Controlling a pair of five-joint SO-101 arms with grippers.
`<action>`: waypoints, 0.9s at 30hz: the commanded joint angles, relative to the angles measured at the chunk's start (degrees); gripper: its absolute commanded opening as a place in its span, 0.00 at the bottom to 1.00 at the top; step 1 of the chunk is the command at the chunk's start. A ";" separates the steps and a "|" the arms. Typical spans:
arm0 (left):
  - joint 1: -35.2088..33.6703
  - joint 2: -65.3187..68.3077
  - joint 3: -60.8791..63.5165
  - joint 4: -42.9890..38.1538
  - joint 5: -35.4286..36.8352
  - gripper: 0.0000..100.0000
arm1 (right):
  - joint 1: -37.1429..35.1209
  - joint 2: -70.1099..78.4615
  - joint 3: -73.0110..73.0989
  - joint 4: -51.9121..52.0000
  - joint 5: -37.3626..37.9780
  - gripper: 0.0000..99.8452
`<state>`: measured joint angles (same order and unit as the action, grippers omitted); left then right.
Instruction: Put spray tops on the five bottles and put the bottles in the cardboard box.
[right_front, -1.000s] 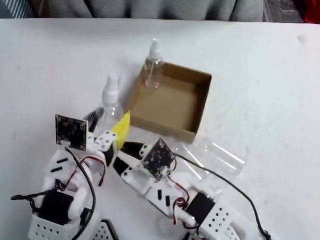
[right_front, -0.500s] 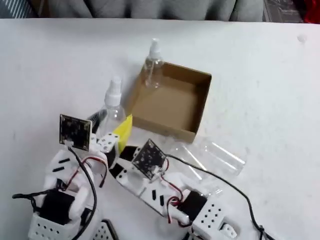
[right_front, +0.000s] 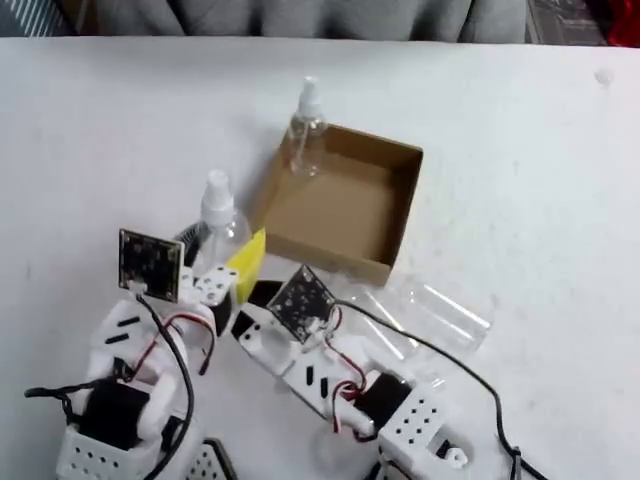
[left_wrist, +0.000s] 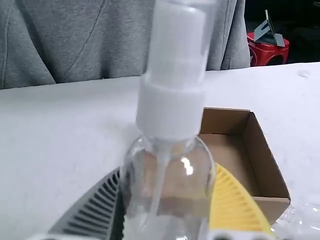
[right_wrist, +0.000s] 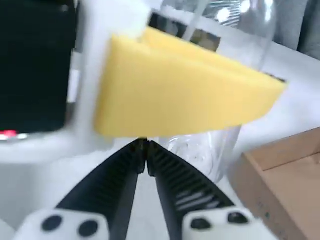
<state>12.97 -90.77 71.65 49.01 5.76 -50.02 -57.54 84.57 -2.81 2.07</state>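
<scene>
Left gripper (left_wrist: 166, 212) tight around upright bottle (left_wrist: 169, 172) — right gripper (right_wrist: 145, 148) closed, low, just beside it

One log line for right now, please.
left gripper: gripping capped bottle | right gripper: closed, empty | second bottle: at cardboard box edge | uncapped bottles: lying on table

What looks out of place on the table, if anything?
Clear bottles lie on their sides beside the near wall of the cardboard box, not standing. The left gripper clamps a capped bottle upright. No spill visible.

maybe a home: grey couch (left_wrist: 75, 40) behind
</scene>
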 joint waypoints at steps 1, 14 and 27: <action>1.01 -1.36 -2.99 0.53 -0.53 0.02 | 4.70 -0.48 -2.29 -0.92 -0.18 0.01; -0.92 -0.92 4.31 -15.82 -0.18 0.02 | 9.71 -21.05 -2.55 28.62 5.01 0.01; -0.75 5.14 3.60 -26.02 -0.09 0.02 | 41.10 -44.62 -2.11 54.46 7.74 0.01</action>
<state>12.35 -90.77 76.75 28.97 5.85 -17.49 -99.82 84.57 50.90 9.19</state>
